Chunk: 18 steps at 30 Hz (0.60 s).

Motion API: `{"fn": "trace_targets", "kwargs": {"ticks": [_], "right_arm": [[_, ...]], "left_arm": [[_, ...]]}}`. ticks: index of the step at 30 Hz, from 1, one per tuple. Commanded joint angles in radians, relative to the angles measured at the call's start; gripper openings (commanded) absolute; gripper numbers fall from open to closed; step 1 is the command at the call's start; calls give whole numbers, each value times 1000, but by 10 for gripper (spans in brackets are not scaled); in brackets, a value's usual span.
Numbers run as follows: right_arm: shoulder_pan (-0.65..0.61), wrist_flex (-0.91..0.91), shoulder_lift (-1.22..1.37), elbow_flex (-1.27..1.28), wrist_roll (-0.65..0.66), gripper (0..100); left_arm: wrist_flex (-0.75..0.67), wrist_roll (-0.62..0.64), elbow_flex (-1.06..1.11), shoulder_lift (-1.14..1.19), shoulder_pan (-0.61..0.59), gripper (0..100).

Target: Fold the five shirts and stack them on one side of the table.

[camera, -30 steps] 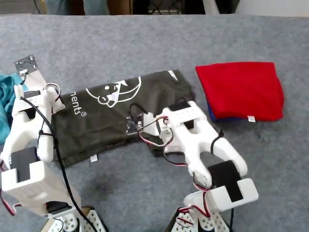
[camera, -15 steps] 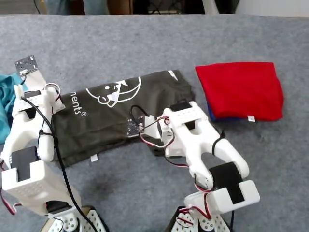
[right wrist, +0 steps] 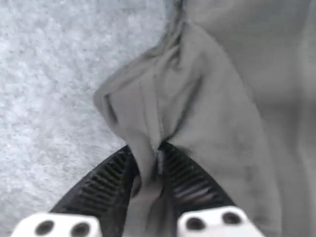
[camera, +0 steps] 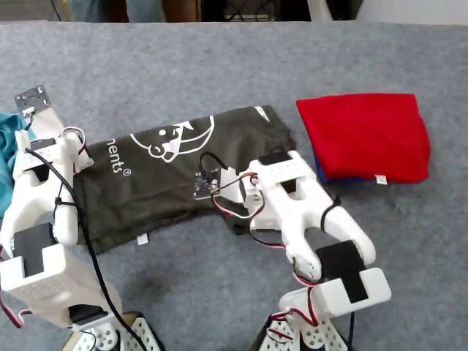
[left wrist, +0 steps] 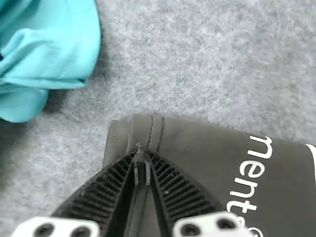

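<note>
My dark shirt [camera: 183,168] lies half-folded at centre frame, with my left pincer [left wrist: 141,163] and right pincer [right wrist: 159,159] each pinching an edge. At right, the red shirt [camera: 363,135] sits folded on the blue shirt [camera: 322,175]. At far left the teal shirt [camera: 6,146] waits crumpled.

Cut off: teal shirt [camera: 6,135] runs past the frame edge beside the left arm [camera: 40,197]; its extent can't be told.
Hidden: blue shirt [camera: 319,174], only a sliver showing under the red shirt [camera: 363,135].
On the dark shirt [camera: 175,172], the start of the print sits folded away at the far edge and the near hem under the right arm [camera: 303,208].
Right gripper [right wrist: 159,160]: tips buried in bunched, blurred cloth; layer count unreadable.
</note>
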Motion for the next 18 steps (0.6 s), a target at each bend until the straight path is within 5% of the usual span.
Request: {"fn": "trace_targets", "kwargs": {"ticks": [1,6,12,18], "right_arm": [[0,-8,31,18,-17,13],[38,31,30,-67,-31,13],[32,310,39,-395,-64,13],[20,400,217,-714,-64,14]], "left_arm": [[-9,2,1,-54,-4,30],[-11,2,-2,-54,-2,30],[-11,2,-1,-54,-2,30],[-11,2,-1,-54,-2,30]]}}
